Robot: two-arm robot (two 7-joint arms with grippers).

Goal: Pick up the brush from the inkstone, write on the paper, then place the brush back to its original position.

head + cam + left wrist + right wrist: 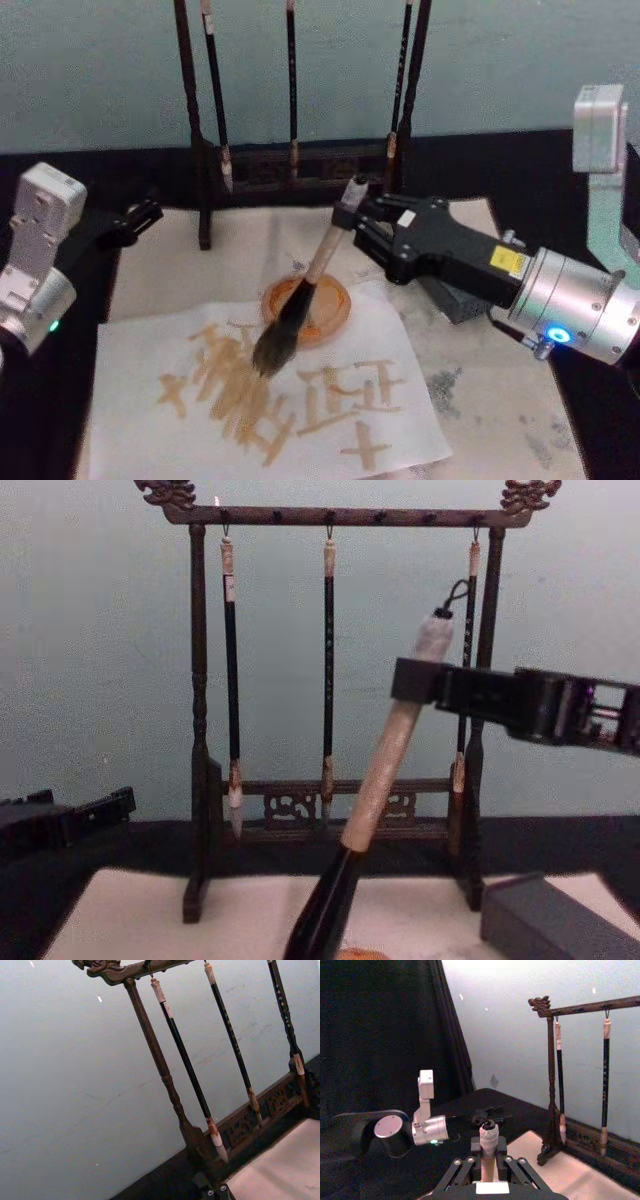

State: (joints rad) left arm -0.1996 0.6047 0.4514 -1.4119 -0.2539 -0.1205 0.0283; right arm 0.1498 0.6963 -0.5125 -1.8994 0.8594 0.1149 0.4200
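Ochre illegible strokes (240, 385) on paper (130, 400), right end effector (347, 214) clenching brush (322, 260), left end effector (135, 218) parked beside it

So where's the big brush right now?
In the head view the brush is mid-table, tilted, held near its top by the right gripper, bristles on the paper beside the orange dish.

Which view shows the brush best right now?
Head view: the brush shows whole, handle in the right gripper, bristles down on the paper. Chest view shows handle and ferrule, bristles cut off. Right wrist view shows the handle's top end.
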